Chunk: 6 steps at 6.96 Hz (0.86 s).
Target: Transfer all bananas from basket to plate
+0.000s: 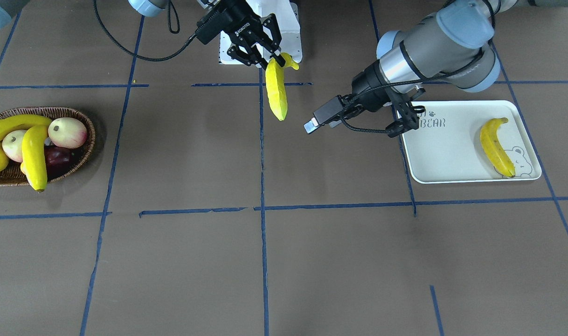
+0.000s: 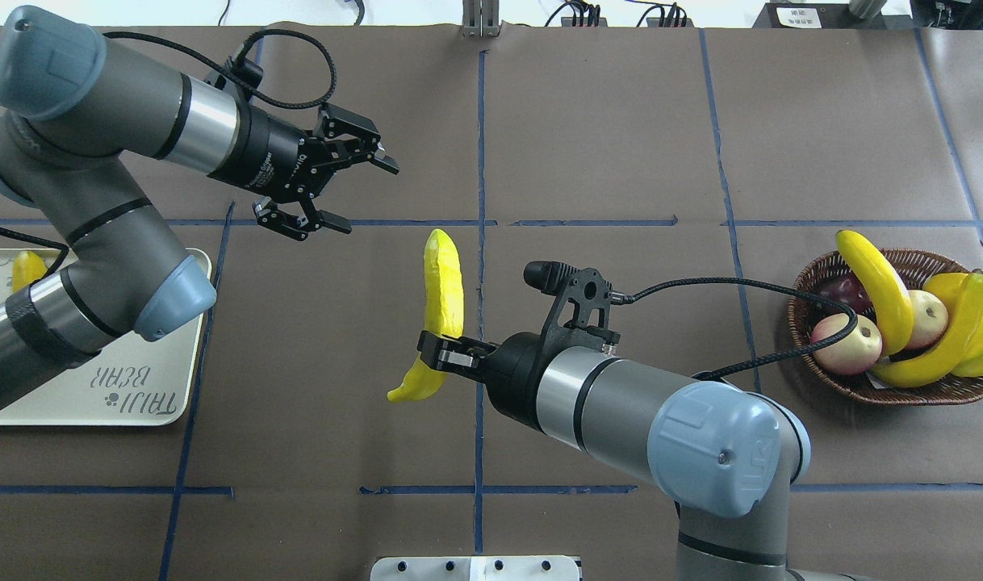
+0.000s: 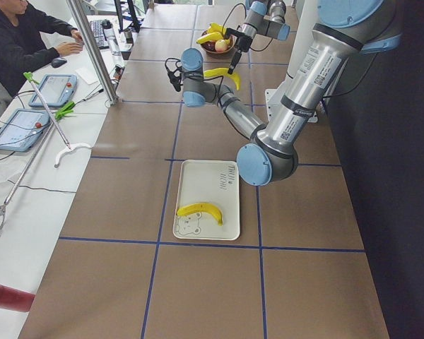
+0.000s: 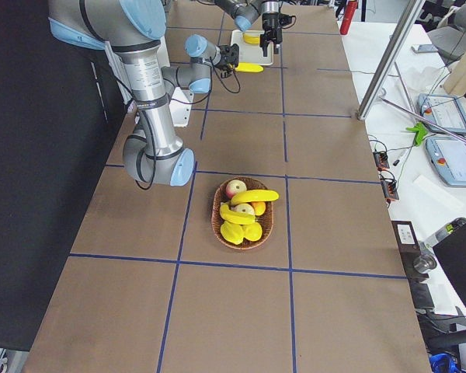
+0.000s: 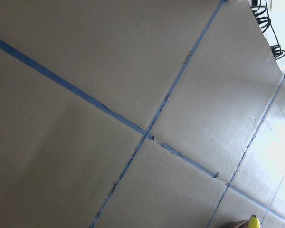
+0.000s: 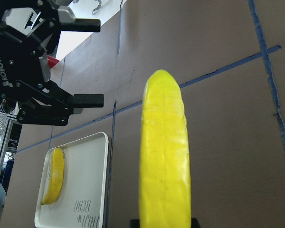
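Front-facing view: I read the right jaws clamped on one banana, held off the table and well apart from the plate. A second banana lies on the plate. The left jaws stand spread near the plate.

Overhead view: the basket, far from the plate, holds further bananas.

Right wrist view: the left jaws show a wide gap.

Left tool spread, right tool clamped
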Available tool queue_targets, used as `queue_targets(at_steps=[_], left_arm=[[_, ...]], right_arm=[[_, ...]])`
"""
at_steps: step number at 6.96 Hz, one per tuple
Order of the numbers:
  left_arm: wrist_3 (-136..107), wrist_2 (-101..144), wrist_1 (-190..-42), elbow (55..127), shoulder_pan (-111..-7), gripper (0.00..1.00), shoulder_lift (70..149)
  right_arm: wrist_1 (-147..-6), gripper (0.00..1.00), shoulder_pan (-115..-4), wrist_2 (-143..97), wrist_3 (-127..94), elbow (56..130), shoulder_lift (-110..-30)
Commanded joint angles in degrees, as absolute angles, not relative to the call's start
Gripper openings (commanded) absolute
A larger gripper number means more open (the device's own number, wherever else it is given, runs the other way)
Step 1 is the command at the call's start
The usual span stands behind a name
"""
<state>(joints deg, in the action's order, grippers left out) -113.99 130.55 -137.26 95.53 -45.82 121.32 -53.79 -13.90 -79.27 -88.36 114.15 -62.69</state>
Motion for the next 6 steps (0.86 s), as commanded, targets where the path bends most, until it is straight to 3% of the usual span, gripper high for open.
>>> queue_targets(at_steps=[1, 4, 5, 6], left_arm=[[-114.17, 130.43, -137.29, 95.62, -42.03, 0.99, 123.83], [-113.91, 128.59, -137.46, 95.71, -38.85, 0.95, 124.63], [-113.82, 128.24, -137.46, 95.97, -38.76, 0.13, 124.54], [-113.47, 128.23, -137.46, 96.06, -38.76, 0.00, 124.45]], right_arm=[[-53.53, 0.02, -13.80, -79.10, -88.33, 114.00, -62.67], [-52.83, 0.02, -13.89, -79.19, -88.42, 114.08, -62.67], [-52.82, 0.02, -13.89, -79.19, -88.42, 114.08, -62.67], [-52.82, 0.02, -13.97, -79.19, -88.42, 114.08, -62.75]])
